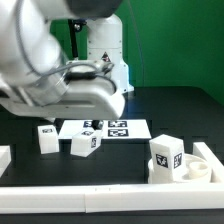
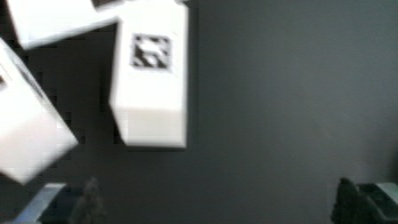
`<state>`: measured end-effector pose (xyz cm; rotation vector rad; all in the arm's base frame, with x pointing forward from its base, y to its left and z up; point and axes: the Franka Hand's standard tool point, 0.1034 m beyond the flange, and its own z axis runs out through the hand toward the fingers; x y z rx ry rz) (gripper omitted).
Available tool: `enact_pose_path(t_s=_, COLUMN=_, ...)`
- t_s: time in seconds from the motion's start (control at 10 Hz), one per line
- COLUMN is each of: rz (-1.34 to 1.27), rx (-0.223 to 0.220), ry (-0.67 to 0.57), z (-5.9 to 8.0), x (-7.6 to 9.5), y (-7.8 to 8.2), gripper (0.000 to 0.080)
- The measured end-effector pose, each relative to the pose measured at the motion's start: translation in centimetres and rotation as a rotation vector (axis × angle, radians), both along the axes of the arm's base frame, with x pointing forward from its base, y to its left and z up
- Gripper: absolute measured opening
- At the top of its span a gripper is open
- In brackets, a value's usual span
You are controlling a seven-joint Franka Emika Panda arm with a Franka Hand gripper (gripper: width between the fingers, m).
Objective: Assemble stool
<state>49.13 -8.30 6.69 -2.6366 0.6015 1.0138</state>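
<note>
The claw (image 2: 222,200) hangs spread wide and empty over a stool leg (image 2: 151,85) bearing a black-and-white square tag (image 2: 153,52). The seat disc (image 1: 197,170) sits under another leg (image 1: 165,157) at the exterior view's right.

White seat disc (image 1: 198,171), tagged leg (image 1: 165,157) upright on it; second leg (image 1: 47,138), third leg (image 1: 85,144) well apart

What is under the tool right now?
A tagged stool leg lies on the black table below the open tool, not between its fingers. Whatever is beneath the leg is covered.
</note>
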Motion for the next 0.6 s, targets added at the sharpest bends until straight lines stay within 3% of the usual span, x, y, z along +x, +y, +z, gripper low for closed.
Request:
enact_pose_path(t_s=0.1, rz=-0.015, rx=0.038, ry=0.103, z=-0.8, x=-0.9, y=-0.8, gripper=0.0649)
enact_pose_path(t_s=0.3, rz=-0.005, rx=0.067, ry=0.182, z=-1.1, x=-1.0, y=-0.7, gripper=0.0649)
enact_pose_path(t_s=0.5, rz=-0.005, rx=0.062, ry=0.17, z=-1.4, x=-1.1, y=-0.4, gripper=0.0649)
enact_pose_path(t_s=0.6, rz=-0.002, rx=0.065, ry=0.181, z=-2.0, x=-2.2, y=0.4, gripper=0.0649)
